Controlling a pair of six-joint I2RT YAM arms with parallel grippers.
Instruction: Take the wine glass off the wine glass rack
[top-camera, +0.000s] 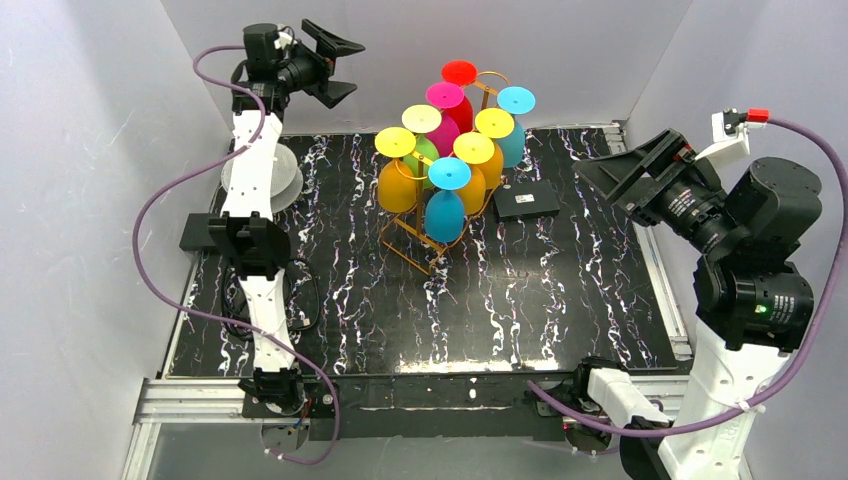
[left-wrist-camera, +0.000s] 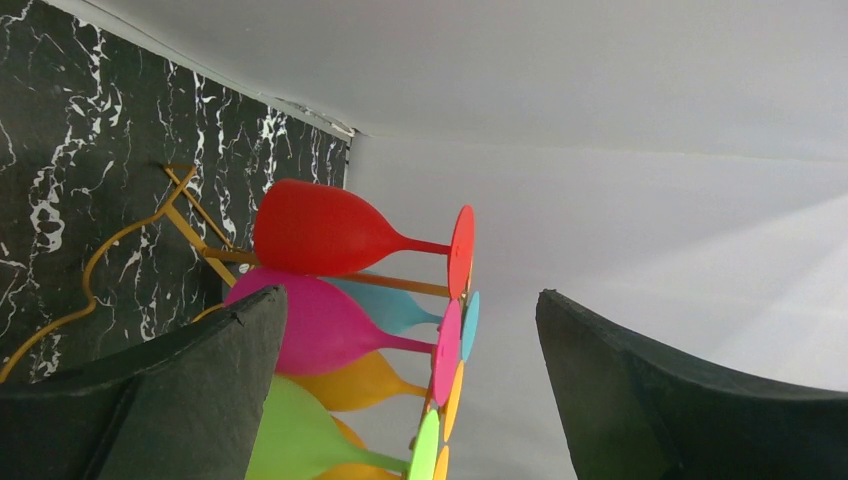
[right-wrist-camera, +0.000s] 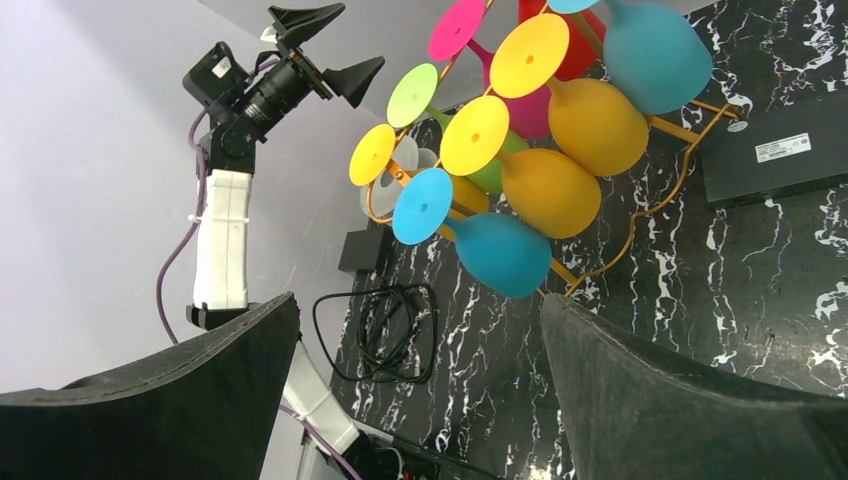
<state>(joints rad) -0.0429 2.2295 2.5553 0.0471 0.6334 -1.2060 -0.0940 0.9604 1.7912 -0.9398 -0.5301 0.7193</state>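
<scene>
The golden-orange wire rack (top-camera: 412, 248) stands at the middle back of the black marbled table (top-camera: 560, 300), hung with several coloured wine glasses upside down: red (top-camera: 460, 75), pink (top-camera: 445, 98), yellow (top-camera: 396, 143), blue (top-camera: 449, 175). In the left wrist view the red glass (left-wrist-camera: 320, 228) and pink glass (left-wrist-camera: 320, 325) lie ahead. My left gripper (top-camera: 333, 66) is open and empty, high at the back left, apart from the rack. My right gripper (top-camera: 630, 165) is open and empty, raised at the right, facing the rack (right-wrist-camera: 655, 205).
A black flat box (top-camera: 527, 201) lies right of the rack. A round white-grey stand (top-camera: 262, 175) sits at the left edge behind the left arm. A coiled black cable (right-wrist-camera: 385, 330) lies on the table near the left arm. White walls enclose the table.
</scene>
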